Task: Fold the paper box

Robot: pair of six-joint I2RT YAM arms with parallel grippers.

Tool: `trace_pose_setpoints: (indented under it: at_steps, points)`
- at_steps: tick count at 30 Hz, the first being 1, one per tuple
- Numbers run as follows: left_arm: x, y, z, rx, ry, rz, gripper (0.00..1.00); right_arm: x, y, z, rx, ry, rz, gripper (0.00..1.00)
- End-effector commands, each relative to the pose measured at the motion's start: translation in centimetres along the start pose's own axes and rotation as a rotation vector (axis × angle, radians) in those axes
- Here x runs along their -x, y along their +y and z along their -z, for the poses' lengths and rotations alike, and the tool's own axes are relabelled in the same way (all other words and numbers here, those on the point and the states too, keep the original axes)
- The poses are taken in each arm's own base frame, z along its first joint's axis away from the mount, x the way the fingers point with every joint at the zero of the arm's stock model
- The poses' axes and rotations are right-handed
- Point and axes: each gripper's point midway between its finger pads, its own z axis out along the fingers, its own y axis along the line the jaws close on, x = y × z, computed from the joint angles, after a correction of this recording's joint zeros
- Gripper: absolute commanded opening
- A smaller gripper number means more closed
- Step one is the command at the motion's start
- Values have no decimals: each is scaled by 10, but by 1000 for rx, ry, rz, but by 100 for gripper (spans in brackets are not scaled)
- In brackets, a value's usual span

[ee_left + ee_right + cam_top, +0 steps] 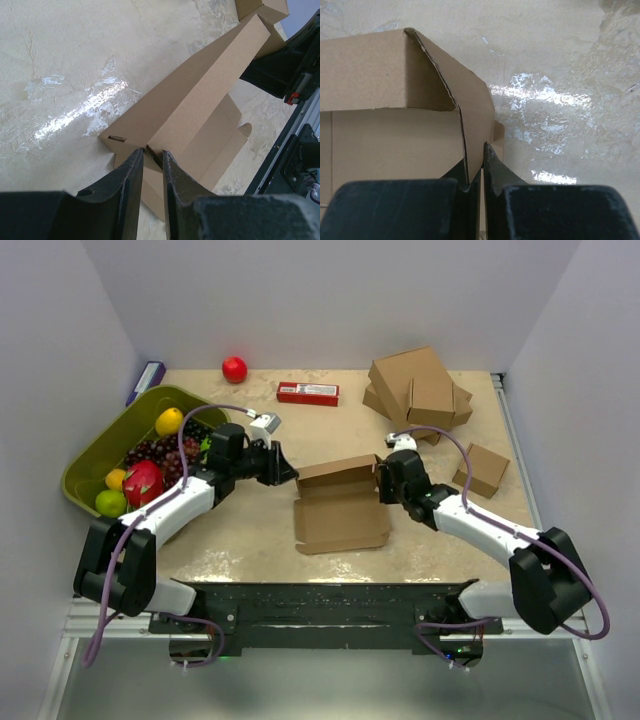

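Note:
The paper box [340,515] lies in the middle of the table as a brown cardboard sheet, with its far wall [337,475] folded up. My left gripper [290,475] is at the box's left end. In the left wrist view its fingers [152,151] stand narrowly apart, with the edge of an upright cardboard flap [154,156] between the tips. My right gripper [383,485] is at the right end. In the right wrist view it [478,162] is shut on the thin side flap [475,120], beside the raised wall [365,70].
A green bin [85,465] of fruit stands at the left behind my left arm. A red apple [234,369] and a red packet [307,393] lie at the back. A stack of cardboard boxes [418,390] and a small box [482,469] sit at the right.

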Motion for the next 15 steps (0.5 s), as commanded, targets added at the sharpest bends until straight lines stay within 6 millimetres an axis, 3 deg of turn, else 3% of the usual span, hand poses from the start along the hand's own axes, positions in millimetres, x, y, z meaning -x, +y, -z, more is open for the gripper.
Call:
trace_pose_setpoints:
  at_steps: [1, 15]
  points:
    - [-14, 3, 0, 28, 58, -13, 26, 19, 23, 3, 95, -36, -32, 0]
    - [-15, 0, -1, 17, 60, -14, 25, -17, 41, -11, 99, 9, -21, 0]
